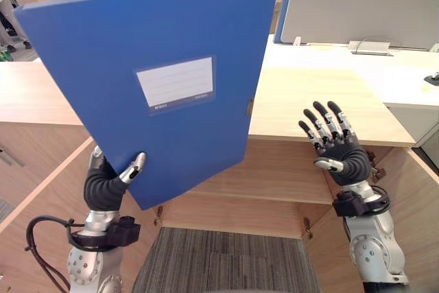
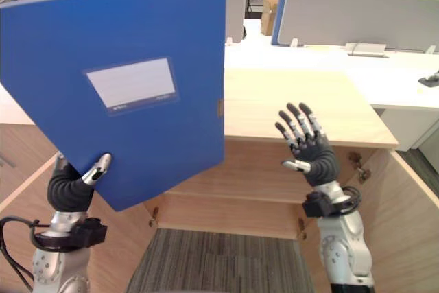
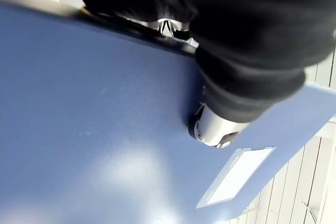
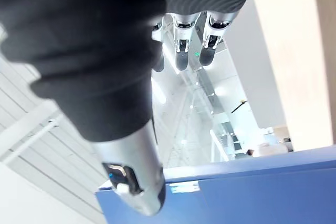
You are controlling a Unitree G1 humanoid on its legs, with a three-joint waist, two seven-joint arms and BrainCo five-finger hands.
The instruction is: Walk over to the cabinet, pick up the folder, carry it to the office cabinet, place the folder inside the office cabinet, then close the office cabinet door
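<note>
A large blue folder (image 1: pixel 164 80) with a white label stands upright and tilted in front of me, its face toward my head. My left hand (image 1: pixel 106 182) pinches its lower left corner, thumb (image 1: pixel 133 167) pressed on the front face; the wrist view shows that thumb (image 3: pixel 215 127) on the blue cover (image 3: pixel 105 145). My right hand (image 1: pixel 337 145) is raised to the right of the folder, apart from it, fingers spread and straight, holding nothing. Below lies the light-wood office cabinet (image 1: pixel 322 101), its top just beyond both hands and its inside open beneath me.
Open wooden cabinet doors (image 1: pixel 41 197) flank me on both sides, the right door (image 1: pixel 411 204) near my right arm. A shelf (image 1: pixel 267 169) spans the cabinet interior above grey carpet (image 1: pixel 226 262). White desks with grey dividers (image 1: pixel 357 15) stand beyond.
</note>
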